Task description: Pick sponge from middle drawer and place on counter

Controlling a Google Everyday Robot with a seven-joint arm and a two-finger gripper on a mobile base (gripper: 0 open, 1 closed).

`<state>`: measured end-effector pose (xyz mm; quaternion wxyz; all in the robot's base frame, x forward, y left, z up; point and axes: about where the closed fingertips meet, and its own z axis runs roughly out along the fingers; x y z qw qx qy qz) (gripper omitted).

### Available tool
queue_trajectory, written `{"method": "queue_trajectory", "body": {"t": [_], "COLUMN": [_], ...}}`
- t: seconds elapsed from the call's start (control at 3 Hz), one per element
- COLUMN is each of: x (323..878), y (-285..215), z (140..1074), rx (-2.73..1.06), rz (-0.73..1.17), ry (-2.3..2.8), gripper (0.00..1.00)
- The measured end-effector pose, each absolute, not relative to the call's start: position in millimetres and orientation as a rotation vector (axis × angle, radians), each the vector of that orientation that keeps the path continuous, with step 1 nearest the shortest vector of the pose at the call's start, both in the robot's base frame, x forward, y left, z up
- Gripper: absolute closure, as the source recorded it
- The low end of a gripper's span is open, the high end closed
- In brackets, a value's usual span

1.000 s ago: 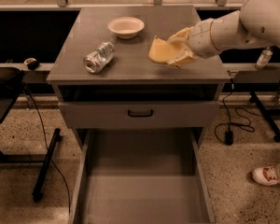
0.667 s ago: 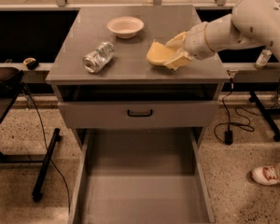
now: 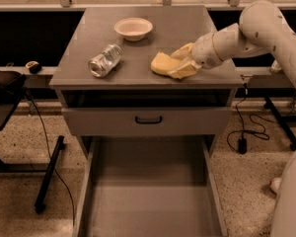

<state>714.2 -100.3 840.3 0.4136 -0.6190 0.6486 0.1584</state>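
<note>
The pale-yellow sponge [image 3: 161, 63] lies low on the grey counter [image 3: 187, 23], right of centre near the front edge. My gripper [image 3: 174, 64] reaches in from the right, and its cream fingers [image 3: 183, 51] are opening at the sponge's right end. The sponge looks to be touching the counter top. The middle drawer [image 3: 148, 191] is pulled out below, and its grey tray is bare.
A crushed clear bottle or can [image 3: 105, 60] lies on its side at the counter's left front. A pale bowl [image 3: 133, 27] stands at the back centre. A closed drawer front with a black handle [image 3: 148, 120] sits under the counter. A black stand [image 3: 5, 90] is at the left.
My gripper has carried the sponge a little left and down, closer to the counter top. The bowl, the can and the drawer have not moved.
</note>
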Motion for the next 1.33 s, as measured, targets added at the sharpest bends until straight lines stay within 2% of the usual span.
{"method": "queue_trajectory", "body": {"t": [0.33,0.67,1.0,1.33], "x": [714,711,679,659], "y": [-100,-101,-104,-137], "z": [843,850,904,933], "rx": [-1.556,-1.561,-1.545,-1.427], "rz": [0.398,0.377,0.281,0.165], "ry": [1.63,1.614,1.547,1.603], "gripper": [0.07,0.0,0.0,0.0]}}
